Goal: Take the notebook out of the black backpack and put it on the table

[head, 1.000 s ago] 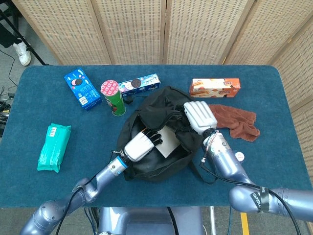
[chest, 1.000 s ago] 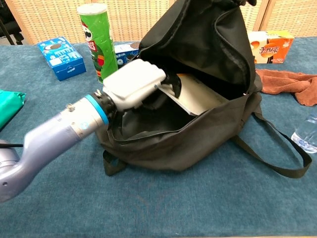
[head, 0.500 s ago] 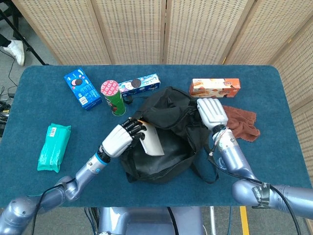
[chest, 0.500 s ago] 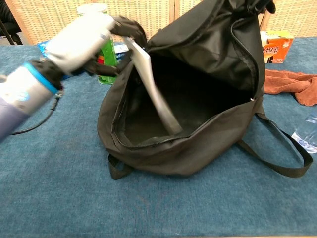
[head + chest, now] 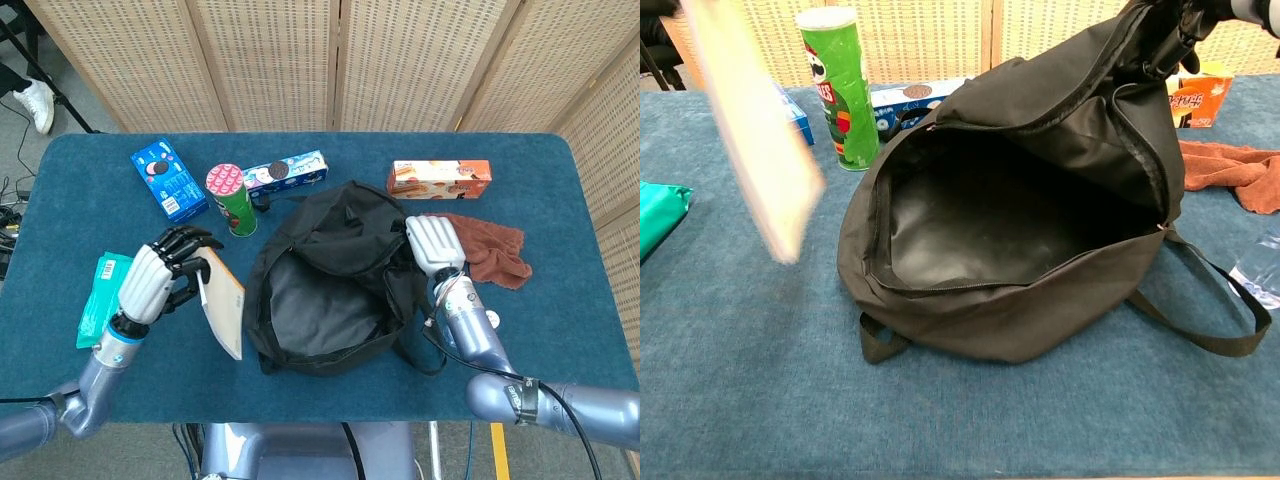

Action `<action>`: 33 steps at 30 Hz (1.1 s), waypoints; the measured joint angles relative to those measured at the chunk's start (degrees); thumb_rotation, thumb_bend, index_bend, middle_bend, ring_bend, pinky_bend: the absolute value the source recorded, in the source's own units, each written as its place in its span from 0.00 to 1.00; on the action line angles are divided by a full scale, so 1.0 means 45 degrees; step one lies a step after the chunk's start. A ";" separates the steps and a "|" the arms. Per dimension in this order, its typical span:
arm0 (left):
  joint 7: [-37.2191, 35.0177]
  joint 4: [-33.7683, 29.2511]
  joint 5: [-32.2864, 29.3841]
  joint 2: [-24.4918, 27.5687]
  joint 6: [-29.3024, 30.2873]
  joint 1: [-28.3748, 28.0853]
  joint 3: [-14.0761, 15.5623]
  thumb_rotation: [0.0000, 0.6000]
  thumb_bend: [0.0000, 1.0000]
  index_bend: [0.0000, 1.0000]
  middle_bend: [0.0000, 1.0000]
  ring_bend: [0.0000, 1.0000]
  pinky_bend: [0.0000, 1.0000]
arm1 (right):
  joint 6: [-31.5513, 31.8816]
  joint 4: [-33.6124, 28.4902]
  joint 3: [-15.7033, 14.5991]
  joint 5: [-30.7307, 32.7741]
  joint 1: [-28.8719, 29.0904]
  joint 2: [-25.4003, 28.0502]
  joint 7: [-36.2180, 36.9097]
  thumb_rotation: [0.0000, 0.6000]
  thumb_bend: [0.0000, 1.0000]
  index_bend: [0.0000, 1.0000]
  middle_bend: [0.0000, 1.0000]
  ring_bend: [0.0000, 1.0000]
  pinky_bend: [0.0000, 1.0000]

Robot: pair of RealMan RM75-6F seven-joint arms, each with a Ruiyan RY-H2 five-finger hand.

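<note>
The black backpack (image 5: 330,275) lies open in the middle of the blue table (image 5: 560,330); in the chest view its mouth (image 5: 1010,220) gapes and shows nothing inside. My left hand (image 5: 158,280) holds the tan notebook (image 5: 222,303) by its top edge, left of the bag and above the table. In the chest view the notebook (image 5: 755,140) hangs blurred at the far left, the hand itself out of frame. My right hand (image 5: 433,243) grips the backpack's upper right edge and holds it up; only dark fingertips (image 5: 1180,35) show in the chest view.
A green chips can (image 5: 231,198), a blue cookie box (image 5: 168,180) and a long cookie packet (image 5: 286,171) stand behind the bag. A teal packet (image 5: 103,300) lies by my left hand. An orange box (image 5: 440,178), a brown cloth (image 5: 488,248) and a water bottle (image 5: 1260,265) lie right.
My left hand has drawn the notebook out of the backpack and carried it left, clear of the bag. The backpack is now empty. My right hand keeps hold of the bag's edge.
</note>
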 measured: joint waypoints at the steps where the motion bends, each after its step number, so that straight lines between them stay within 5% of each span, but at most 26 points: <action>1: -0.0067 -0.0190 -0.0001 0.0248 0.0095 0.0118 -0.0011 1.00 0.62 0.76 0.44 0.31 0.30 | -0.0001 0.0023 0.0001 -0.0007 -0.0011 -0.0026 -0.0018 1.00 0.67 0.62 0.67 0.69 0.67; 11: 0.0996 -0.2338 -0.0769 0.3978 -0.0772 0.1330 0.0455 1.00 0.62 0.78 0.45 0.31 0.30 | -0.0188 -0.0272 -0.0165 -0.0249 -0.0283 -0.0092 0.0054 1.00 0.67 0.62 0.67 0.69 0.67; 22: 0.3864 -0.3093 -0.4497 0.5028 -0.6128 0.0911 0.0405 1.00 0.61 0.76 0.40 0.29 0.30 | -0.0402 -0.0146 -0.0462 -0.0939 -0.0553 -0.0255 -0.0008 1.00 0.67 0.62 0.67 0.69 0.67; 24: 0.4295 -0.2703 -0.5648 0.4583 -0.7417 0.0604 0.0216 1.00 0.56 0.56 0.20 0.16 0.28 | -0.0501 -0.0119 -0.0541 -0.1112 -0.0597 -0.0279 -0.0010 1.00 0.67 0.62 0.67 0.69 0.67; 26: 0.4569 -0.2236 -0.6532 0.4082 -0.8329 0.0345 0.0020 1.00 0.46 0.16 0.01 0.01 0.22 | -0.0633 -0.0081 -0.0616 -0.1297 -0.0644 -0.0272 0.0012 1.00 0.67 0.62 0.67 0.69 0.67; 27: 0.4665 -0.1914 -0.6998 0.3763 -0.8808 0.0190 -0.0137 1.00 0.43 0.07 0.00 0.00 0.20 | -0.0677 -0.0067 -0.0645 -0.1378 -0.0664 -0.0263 0.0023 1.00 0.67 0.62 0.67 0.69 0.67; 28: 0.4682 -0.1713 -0.7254 0.3561 -0.9071 0.0089 -0.0273 1.00 0.40 0.01 0.00 0.00 0.17 | -0.0709 -0.0057 -0.0672 -0.1463 -0.0685 -0.0253 0.0035 1.00 0.67 0.62 0.67 0.69 0.67; 33: 0.4056 -0.1356 -0.7444 0.3312 -0.9268 -0.0008 -0.0805 1.00 0.32 0.00 0.00 0.00 0.13 | -0.0829 -0.0198 -0.0806 -0.2174 -0.0870 -0.0122 0.0213 1.00 0.67 0.62 0.67 0.69 0.67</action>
